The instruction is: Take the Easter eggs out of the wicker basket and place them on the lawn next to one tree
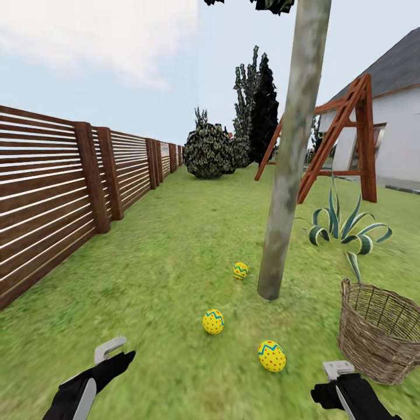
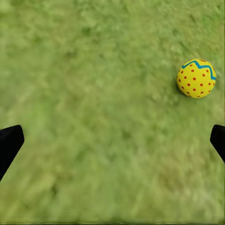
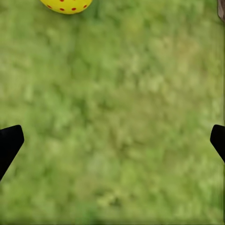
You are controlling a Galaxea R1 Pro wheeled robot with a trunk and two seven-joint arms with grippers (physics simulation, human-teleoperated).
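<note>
Three yellow Easter eggs lie on the lawn (image 1: pixel 175 256) near a slim grey-green tree trunk (image 1: pixel 290 157): a far egg (image 1: pixel 240 270) just left of the trunk's foot, a middle egg (image 1: pixel 213 321), and a near egg (image 1: pixel 272 356). The wicker basket (image 1: pixel 382 332) stands on the grass at the right; what I see of its inside holds no egg. My left gripper (image 1: pixel 114 353) hangs open over grass, an egg (image 2: pixel 196 78) ahead of it. My right gripper (image 1: pixel 338 373) is open too, beside the basket, with an egg (image 3: pixel 66 4) at the frame's edge.
A brown slatted fence (image 1: pixel 52 186) runs along the left. A spiky striped plant (image 1: pixel 344 227) grows behind the basket, with a wooden swing frame (image 1: pixel 344 140) and a white house (image 1: pixel 396 128) beyond. A round dark bush (image 1: pixel 209 150) and columnar trees stand far back.
</note>
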